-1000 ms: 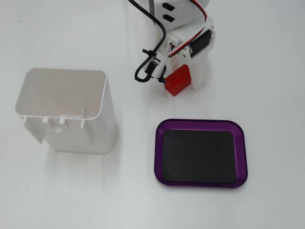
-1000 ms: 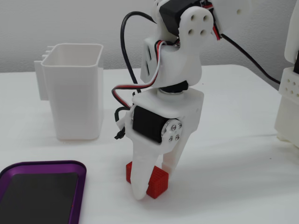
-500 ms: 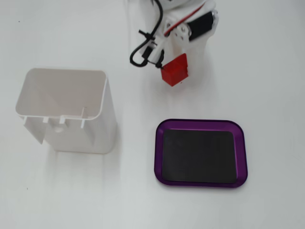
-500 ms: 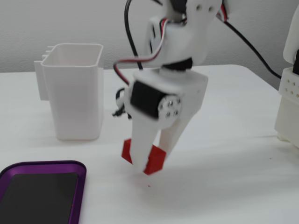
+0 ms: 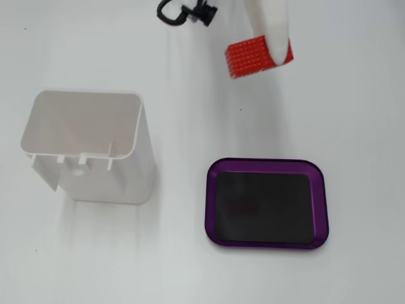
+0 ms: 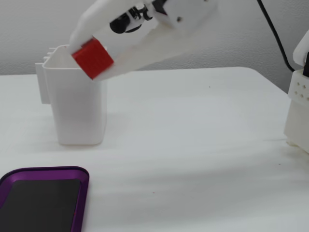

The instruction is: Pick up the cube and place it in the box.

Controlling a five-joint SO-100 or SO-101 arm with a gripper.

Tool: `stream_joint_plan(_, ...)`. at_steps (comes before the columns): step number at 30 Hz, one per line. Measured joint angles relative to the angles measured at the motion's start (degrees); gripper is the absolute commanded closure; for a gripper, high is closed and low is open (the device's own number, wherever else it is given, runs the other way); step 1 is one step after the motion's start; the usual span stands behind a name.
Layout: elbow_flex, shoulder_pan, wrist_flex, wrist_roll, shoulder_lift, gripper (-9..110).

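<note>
The red cube (image 5: 252, 57) is a grid-textured block held in my white gripper (image 5: 273, 50), lifted above the table. In a fixed view from the side the cube (image 6: 93, 58) sits between the white fingers (image 6: 120, 60), in front of the tall white container. The gripper (image 6: 91, 59) is shut on it. The box, a shallow purple-rimmed tray (image 5: 210, 202) with a black floor, lies on the table below and slightly right of the cube in a fixed view from above. It also shows at the bottom left of the other fixed view (image 6: 83, 193). The tray holds nothing.
A tall white plastic container (image 5: 88, 149) stands open-topped left of the tray; it also shows in the side view (image 6: 77, 111). A black cable (image 5: 183, 14) lies at the far edge. The arm's white base (image 6: 299, 106) stands at the right.
</note>
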Motion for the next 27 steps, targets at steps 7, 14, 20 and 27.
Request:
stream_joint_plan(7,-7.65,-0.26,-4.13,1.76,-18.46,102)
stream_joint_plan(14,-19.6,0.09,-4.13,5.98,-31.38,102)
stream_joint_plan(20,-22.76,-0.09,-4.13,6.24,-35.68,102)
stream_joint_plan(27,-22.85,-0.7,-4.13,6.24,-35.95,102)
